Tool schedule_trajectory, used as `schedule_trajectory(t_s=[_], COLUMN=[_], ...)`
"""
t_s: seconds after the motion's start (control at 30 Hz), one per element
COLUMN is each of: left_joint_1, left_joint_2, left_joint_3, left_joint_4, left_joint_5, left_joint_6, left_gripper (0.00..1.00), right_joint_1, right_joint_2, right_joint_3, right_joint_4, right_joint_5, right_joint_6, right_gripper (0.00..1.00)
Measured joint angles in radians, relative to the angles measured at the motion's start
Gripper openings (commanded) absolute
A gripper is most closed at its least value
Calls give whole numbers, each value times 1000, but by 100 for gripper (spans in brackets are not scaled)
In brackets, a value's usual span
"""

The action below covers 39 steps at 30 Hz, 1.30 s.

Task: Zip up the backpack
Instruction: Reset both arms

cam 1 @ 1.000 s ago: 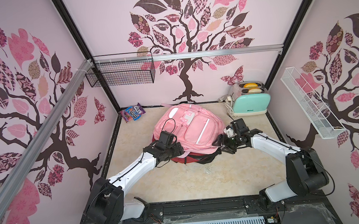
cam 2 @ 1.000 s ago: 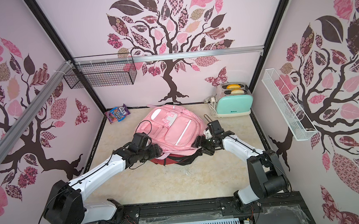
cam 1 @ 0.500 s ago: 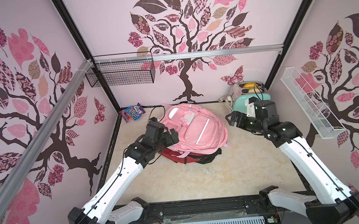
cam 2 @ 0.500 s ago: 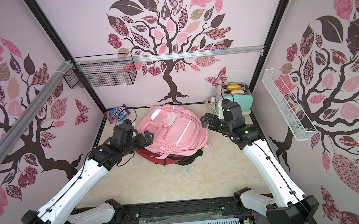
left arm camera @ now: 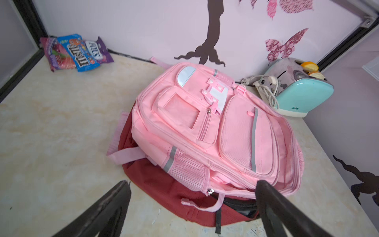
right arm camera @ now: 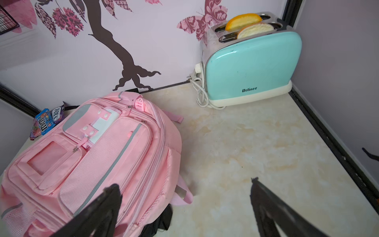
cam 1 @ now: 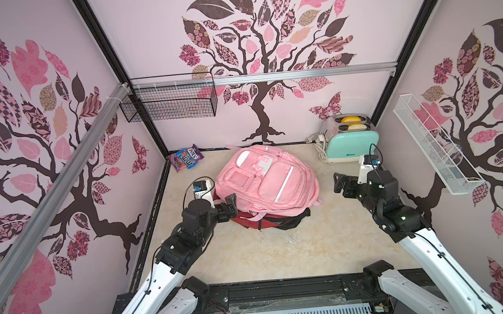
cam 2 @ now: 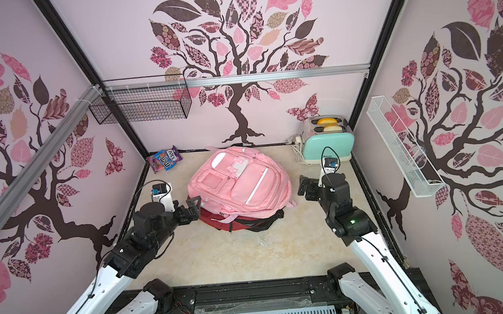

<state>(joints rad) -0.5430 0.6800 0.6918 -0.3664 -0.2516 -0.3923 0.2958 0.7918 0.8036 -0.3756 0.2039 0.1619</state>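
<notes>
The beige marbled tabletop [cam 1: 251, 254] carries a red bag [cam 1: 248, 219] (pink backpack [cam 1: 270, 186] atop), a toaster [cam 1: 352, 148] and candy packets [cam 1: 186, 158].

Left gripper [cam 1: 229, 206] hovering over the table's left side, jaws wide apart and empty, right gripper [cam 1: 343, 186] hovering near the right edge, likewise wide and empty, both arms bent

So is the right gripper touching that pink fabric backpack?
Apart. In a top view, bare beige tabletop shows between the open right gripper and the pink fabric backpack.
</notes>
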Motion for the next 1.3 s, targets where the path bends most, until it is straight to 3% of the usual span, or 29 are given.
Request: schedule_trajectory(t_s=[0.1, 0.23, 0.37, 0.43, 0.6, 0.67, 0.97, 1.3], left_joint_1=[0, 0, 31, 118, 447, 505, 527, 550], left_joint_2=[-55, -40, -26, -19, 110, 178, 517, 710], left_joint_3=[-131, -161, -187, -212, -220, -228, -334, -387], left_joint_4=[151, 256, 390, 446, 541, 573, 851, 1178], left_joint_5=[-43, -143, -208, -181, -35, 1, 123, 200], left_joint_6=[84, 206, 357, 397, 354, 342, 344, 375], left_gripper=[98, 98, 98, 98, 98, 98, 98, 98], right_joint_1=[0, 0, 0, 0, 0, 0, 0, 0], right_joint_2=[17, 84, -8, -92, -233, -261, -326, -489], right_joint_3=[-108, -164, -277, -346, -448, -476, -566, -628], right_joint_4=[156, 254, 399, 464, 572, 595, 631, 627], right_joint_5=[-31, -29, -1, 16, 45, 54, 97, 143], right_joint_6=[-69, -96, -93, -87, -56, -49, -39, -15], right_gripper=[99, 99, 99, 99, 99, 99, 99, 99])
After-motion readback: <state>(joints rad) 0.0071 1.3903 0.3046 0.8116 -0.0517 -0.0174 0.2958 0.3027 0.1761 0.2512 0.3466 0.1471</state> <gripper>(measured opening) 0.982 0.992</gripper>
